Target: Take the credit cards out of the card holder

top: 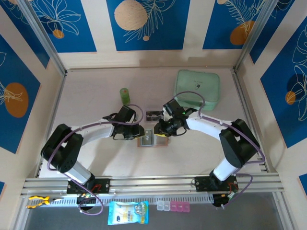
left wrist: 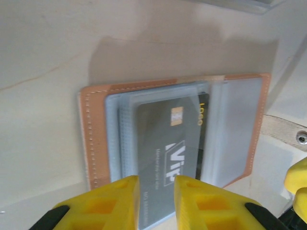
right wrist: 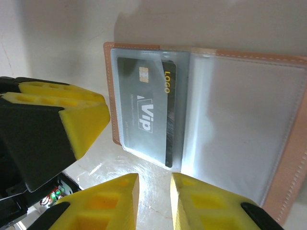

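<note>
The card holder (top: 146, 138) lies open on the table between both arms, salmon-tan (left wrist: 91, 139) with greyish-blue inner panels (right wrist: 240, 120). A grey VIP credit card (left wrist: 168, 143) sits inside one pocket, with a dark card (left wrist: 203, 120) marked LOGO behind it. My left gripper (left wrist: 157, 184) hovers at the grey card's near end, jaws narrowly apart, the card visible in the gap. My right gripper (right wrist: 154, 181) is open by a narrow gap over bare table just short of the holder's edge, near the grey card (right wrist: 141, 110). A left finger (right wrist: 72, 110) stands beside the holder.
A small dark card-like piece (top: 153, 115) lies just behind the grippers. A green bottle (top: 124, 95) stands at the back left and a mint-green pouch (top: 197, 89) at the back right. A blue packet (top: 127, 212) and small pink boxes (top: 172, 206) sit beyond the near rail.
</note>
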